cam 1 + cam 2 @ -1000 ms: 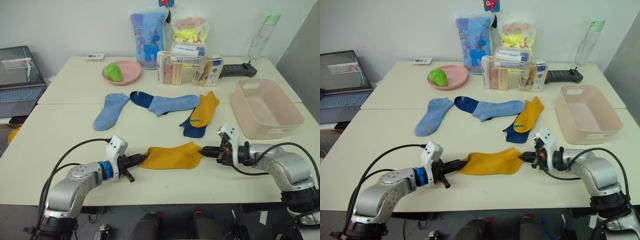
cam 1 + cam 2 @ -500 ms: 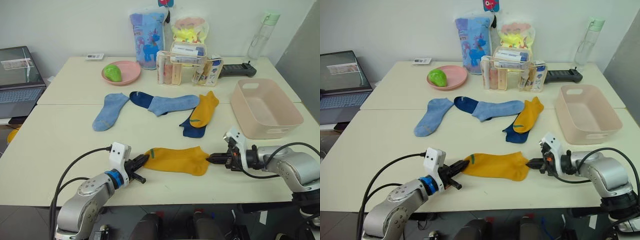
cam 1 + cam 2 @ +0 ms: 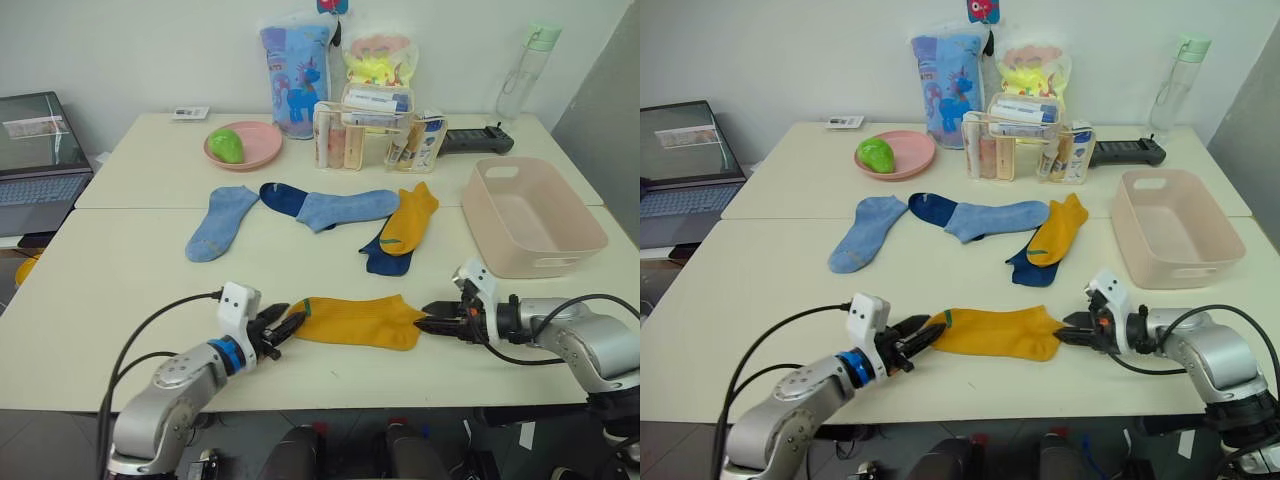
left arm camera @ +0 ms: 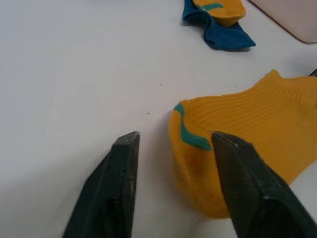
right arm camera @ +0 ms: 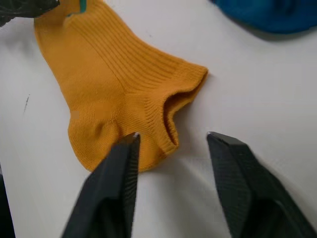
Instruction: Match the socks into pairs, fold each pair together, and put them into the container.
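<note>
A cream counter (image 3: 120, 260) carries the empty pink container (image 3: 530, 215) at 3 o'clock. The limp, light mustard sock (image 3: 355, 320) lies flat at 6 o'clock, best pinched at its ends. Left gripper (image 3: 283, 328) and right gripper (image 3: 432, 322) flank it, jaws spread.

Arms: silver-grey rounded metal shells | left arm (image 3: 165, 385): blue ring behind white wrist block | right arm (image 3: 590, 345): white wrist block too | cables: black, looping from both wrists | fingers (image 4: 116, 193): matte black, tapered wedges

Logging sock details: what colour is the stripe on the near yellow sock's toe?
Teal stripe, clearest in the left wrist view.
</note>
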